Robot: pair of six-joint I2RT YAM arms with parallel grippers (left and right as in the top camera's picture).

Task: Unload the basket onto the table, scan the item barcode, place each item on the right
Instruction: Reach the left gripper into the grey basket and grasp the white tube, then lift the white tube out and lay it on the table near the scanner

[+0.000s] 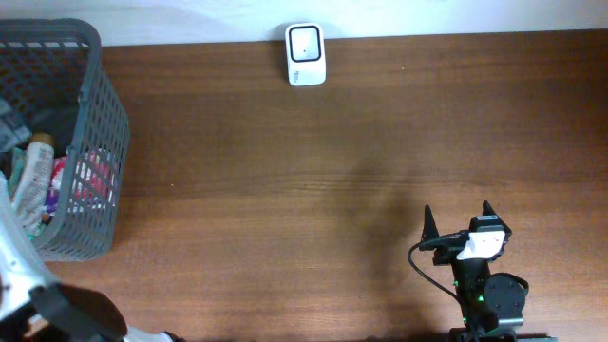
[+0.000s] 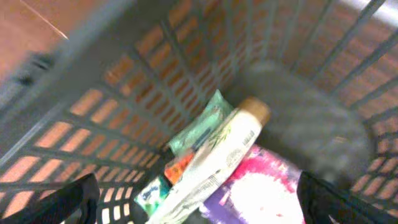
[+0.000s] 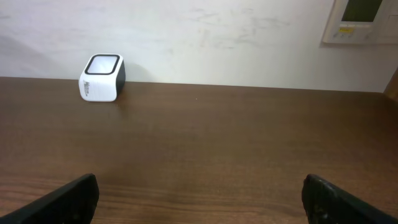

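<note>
While the right gripper (image 1: 458, 220) hangs by the near edge of the table (image 1: 285, 190), toward the right corner, fingers spread and empty, the left arm reaches from the near left corner into the basket (image 1: 95, 85) on the left edge. The left gripper (image 2: 199, 202) is also spread wide with nothing between its fingers, poised over the basket's contents. Just below it a tube (image 2: 217, 155) lies on top of a green pack (image 2: 199, 127) and a pink pack (image 2: 273, 186). The tube's long axis runs slantwise in the wrist view, from lower left to its tan cap at upper right. I take the tube for the item; the left arm is much nearer, and its wrist probably needs to turn so the fingers close across the tube. No barcode shows through the blur. The scanner (image 1: 306, 54) sits mid far edge, well apart from the basket.
</note>
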